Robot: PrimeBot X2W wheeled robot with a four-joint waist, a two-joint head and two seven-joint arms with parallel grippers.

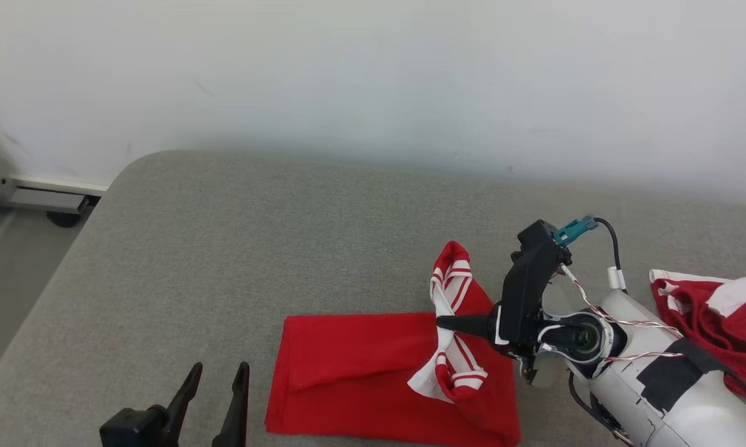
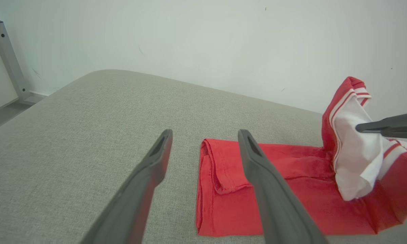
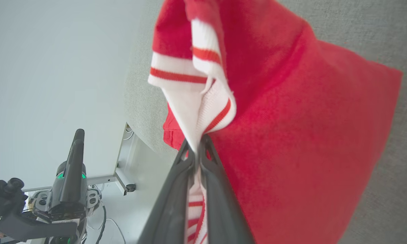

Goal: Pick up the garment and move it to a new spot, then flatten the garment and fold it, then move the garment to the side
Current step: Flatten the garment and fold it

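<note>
Head view shows the right gripper (image 1: 441, 323) pinched tight on the red garment (image 1: 348, 366) at its striped collar (image 1: 452, 282); the left gripper (image 1: 219, 372) gapes wide and empty, near the garment's left edge.

Rt edge is clipping second red-white garment (image 1: 730, 310); right forearm (image 1: 640, 385) is covering its lower part. Right gripper (image 1: 441, 322) jaws are covering pinched bit of red garment (image 1: 348, 366)'s striped collar (image 1: 457, 366). Left gripper (image 1: 220, 367) base is running off btm edge.
</note>
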